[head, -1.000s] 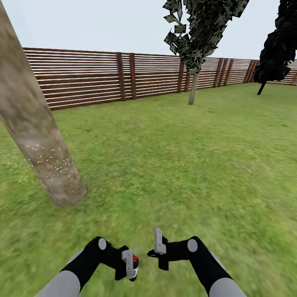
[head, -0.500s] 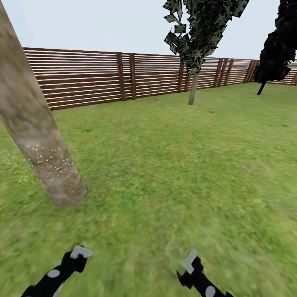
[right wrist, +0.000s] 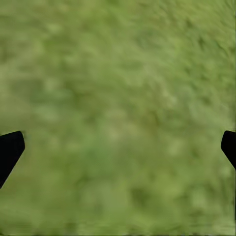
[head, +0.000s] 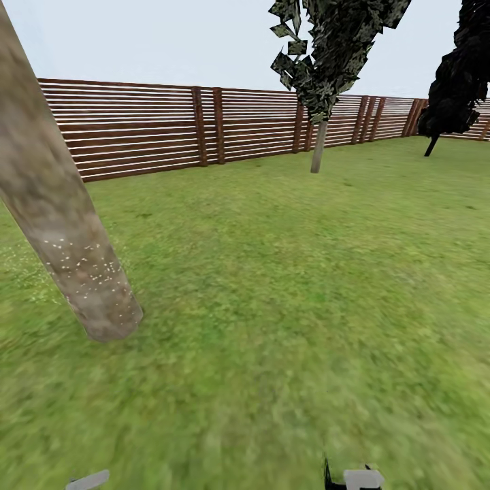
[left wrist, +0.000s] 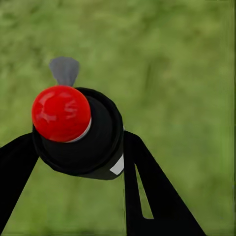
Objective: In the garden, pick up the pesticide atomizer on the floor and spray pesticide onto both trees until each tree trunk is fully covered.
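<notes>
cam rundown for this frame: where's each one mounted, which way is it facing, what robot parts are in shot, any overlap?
Head: on the robot's head, facing forward and down over lawn to speckled tree trunk and fence; both grippers at the bottom edge.
Left wrist: faces grass; left gripper shut on red-capped atomizer.
Right wrist: faces grass; open right gripper's fingertips.
Shared: the lawn.

A thin-stemmed tree [head: 318, 146] and a black cypress-like tree [head: 456, 82] stand before the sky [head: 170, 41].

Left claw [left wrist: 73, 162] blk w/ slotted finger; right claw [right wrist: 118, 147] blk tips, grey pads.
</notes>
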